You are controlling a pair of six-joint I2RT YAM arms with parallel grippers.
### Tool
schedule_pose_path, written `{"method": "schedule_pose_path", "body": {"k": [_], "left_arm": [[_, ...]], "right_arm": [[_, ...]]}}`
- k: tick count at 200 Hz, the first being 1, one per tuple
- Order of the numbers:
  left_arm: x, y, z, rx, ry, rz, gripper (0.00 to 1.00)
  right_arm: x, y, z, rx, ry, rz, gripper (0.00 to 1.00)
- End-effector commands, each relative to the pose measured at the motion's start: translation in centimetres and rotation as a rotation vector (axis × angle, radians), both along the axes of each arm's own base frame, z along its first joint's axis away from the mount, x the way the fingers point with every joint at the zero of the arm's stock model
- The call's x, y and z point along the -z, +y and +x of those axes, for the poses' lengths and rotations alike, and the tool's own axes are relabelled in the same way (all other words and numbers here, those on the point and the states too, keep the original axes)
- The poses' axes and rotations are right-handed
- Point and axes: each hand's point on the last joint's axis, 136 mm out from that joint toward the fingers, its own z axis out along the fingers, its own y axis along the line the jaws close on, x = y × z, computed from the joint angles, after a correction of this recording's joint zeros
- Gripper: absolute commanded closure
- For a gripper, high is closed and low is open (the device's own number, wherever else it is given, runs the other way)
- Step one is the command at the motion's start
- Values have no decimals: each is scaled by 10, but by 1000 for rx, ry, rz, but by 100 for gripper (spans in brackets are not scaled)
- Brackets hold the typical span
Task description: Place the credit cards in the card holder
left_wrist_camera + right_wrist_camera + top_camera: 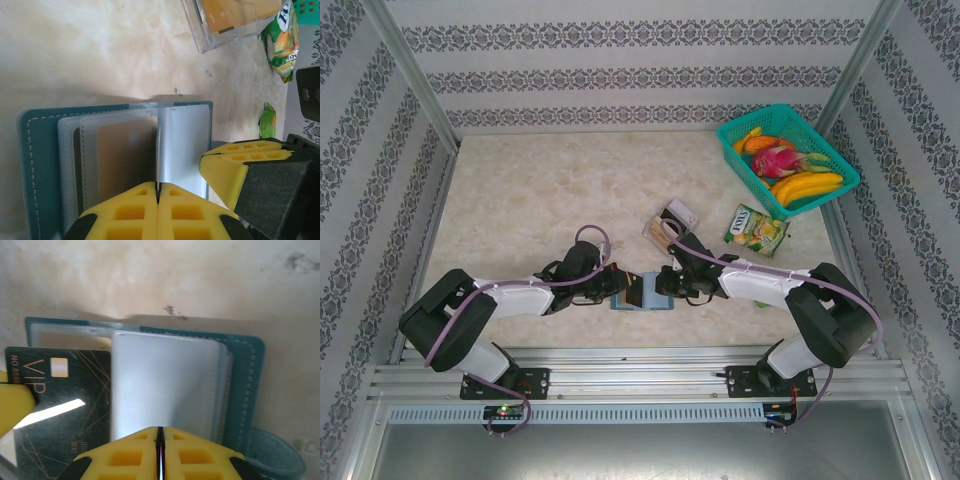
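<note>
The teal card holder (642,303) (37,165) (245,390) lies open near the table's front edge, its clear sleeves fanned out. My left gripper (620,287) (158,187) is shut on a black VIP credit card, held between its pads. A tan-gold credit card (125,160) sits inside a sleeve beside it. The black VIP card (60,405) slants over the same half of the holder. My right gripper (665,285) (160,429) is shut at a whitish sleeve page, its fingers (235,165) at the holder's edge.
A clear tray (672,222) (200,30) behind the holder contains another tan card (235,12). A green-yellow snack packet (757,230) (281,40) lies to its right. A teal basket (750,116) of fruit stands at the back right.
</note>
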Motion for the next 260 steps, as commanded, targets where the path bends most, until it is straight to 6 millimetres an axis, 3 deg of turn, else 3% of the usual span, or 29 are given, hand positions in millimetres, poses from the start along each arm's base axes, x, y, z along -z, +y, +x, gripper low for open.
{"method": "schedule_pose_path", "body": {"k": [1,74,145,260], "left_arm": [[-13,-12,8,19,-68,-31,100],[-8,-16,8,15,-62,-59,100],[-24,-13,8,12,-103,-68,100],[9,-14,4,27,-32,-20,100]], "right_arm": [[9,-13,-1,-3,-1,-75,88],[20,-18,-3,-10,24,-117,88],[25,-22,-3,3,34,-144,88],[25,-23,-2,3,35,-153,87]]}}
